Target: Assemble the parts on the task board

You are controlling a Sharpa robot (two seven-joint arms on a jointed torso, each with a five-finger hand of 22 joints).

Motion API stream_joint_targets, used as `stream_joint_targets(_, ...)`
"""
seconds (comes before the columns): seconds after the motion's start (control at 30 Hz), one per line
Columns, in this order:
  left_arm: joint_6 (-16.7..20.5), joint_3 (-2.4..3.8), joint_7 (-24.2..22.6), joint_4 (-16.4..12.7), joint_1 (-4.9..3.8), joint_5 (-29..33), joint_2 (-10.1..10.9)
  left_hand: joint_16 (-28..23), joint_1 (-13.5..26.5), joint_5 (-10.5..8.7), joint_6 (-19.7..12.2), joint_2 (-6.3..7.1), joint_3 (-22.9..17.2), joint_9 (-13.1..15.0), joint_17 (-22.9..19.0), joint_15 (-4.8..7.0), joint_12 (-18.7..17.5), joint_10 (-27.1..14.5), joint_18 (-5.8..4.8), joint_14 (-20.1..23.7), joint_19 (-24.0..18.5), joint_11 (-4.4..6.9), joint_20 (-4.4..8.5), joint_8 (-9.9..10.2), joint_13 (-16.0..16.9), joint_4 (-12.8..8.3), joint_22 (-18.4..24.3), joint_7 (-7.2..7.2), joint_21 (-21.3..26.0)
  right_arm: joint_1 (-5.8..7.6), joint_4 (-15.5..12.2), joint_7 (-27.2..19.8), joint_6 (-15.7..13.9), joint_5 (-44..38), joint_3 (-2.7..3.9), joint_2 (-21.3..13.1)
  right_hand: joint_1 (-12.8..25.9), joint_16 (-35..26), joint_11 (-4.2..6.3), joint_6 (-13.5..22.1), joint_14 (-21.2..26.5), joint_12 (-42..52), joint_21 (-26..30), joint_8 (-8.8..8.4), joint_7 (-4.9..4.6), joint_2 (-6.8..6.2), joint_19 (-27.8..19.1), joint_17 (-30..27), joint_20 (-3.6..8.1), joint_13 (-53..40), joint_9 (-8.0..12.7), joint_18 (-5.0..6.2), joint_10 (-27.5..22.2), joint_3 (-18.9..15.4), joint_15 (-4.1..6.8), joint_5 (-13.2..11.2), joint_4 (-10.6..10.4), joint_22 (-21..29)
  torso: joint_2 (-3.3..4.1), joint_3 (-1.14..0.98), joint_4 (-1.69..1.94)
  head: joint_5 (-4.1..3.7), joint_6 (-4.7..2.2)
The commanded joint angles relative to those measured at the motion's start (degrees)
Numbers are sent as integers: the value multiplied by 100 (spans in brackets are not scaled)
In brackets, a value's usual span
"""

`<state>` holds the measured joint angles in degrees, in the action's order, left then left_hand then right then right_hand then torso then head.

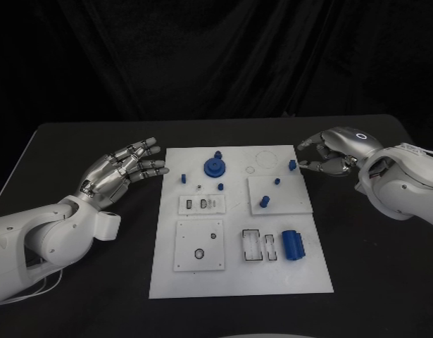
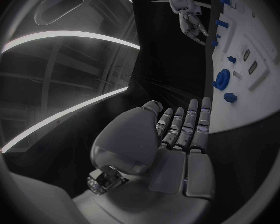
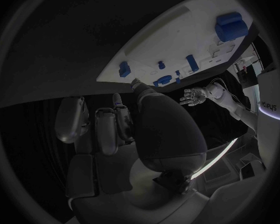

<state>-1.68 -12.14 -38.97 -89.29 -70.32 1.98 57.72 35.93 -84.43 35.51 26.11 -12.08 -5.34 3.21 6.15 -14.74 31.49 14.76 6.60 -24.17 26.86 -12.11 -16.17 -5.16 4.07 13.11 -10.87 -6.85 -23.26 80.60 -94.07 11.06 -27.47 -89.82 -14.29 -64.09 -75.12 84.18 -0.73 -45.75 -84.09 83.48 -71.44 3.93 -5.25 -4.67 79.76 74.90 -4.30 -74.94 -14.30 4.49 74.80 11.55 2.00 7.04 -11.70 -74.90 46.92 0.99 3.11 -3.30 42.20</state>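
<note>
Both hands empty: left hand [image 1: 123, 167] spread beside the task board [image 1: 239, 278], right hand [image 1: 330, 153] curled near its far corner

Black table [image 1: 74, 148], dark draped curtain [image 1: 216, 56] behind, curved ceiling light strips [image 2: 65, 37]

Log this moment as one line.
left hand: open, off board | right hand: curled, empty, at board edge | parts: untouched
</note>
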Motion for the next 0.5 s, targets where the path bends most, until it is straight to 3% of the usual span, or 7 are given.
stream_joint_targets(0.03,-116,4,-133,7,5,-11,-13,34,13,29,8,54,-31,1,-8,-3,22,13,-109,24,-27,-26,1,-11,-2,-4,-6,15,-29,-40,48,49,128,-11,2,41,-98,-51,8,48,-134,-31,55,-7,7,-2,-32,832,22,-222,16,-11,-43,-22,37,-39,-19,-927,15,-4,9,-2,11)
stream_joint_targets(0.27,-141,4,-121,38,6,-11,-30,34,13,29,8,54,-31,1,-8,-3,22,13,-109,24,-27,-26,1,-11,-2,-4,-6,15,-29,-88,144,40,191,-11,2,143,-171,-75,2,65,-119,-48,91,-6,-1,-13,-49,811,19,-198,39,-5,-69,-27,33,-45,-10,-918,13,8,-18,32,12)
stream_joint_targets(0.5,-172,4,-115,72,8,-11,-46,36,14,30,-5,52,-46,-2,-10,-4,22,10,-110,29,-32,-27,1,-7,-3,-8,-7,14,-30,-143,252,29,212,-11,3,248,-225,-89,-2,74,-110,-61,114,-4,-5,-22,-58,798,16,-181,56,-2,-89,-32,29,-46,-3,-912,7,11,-5,17,21)
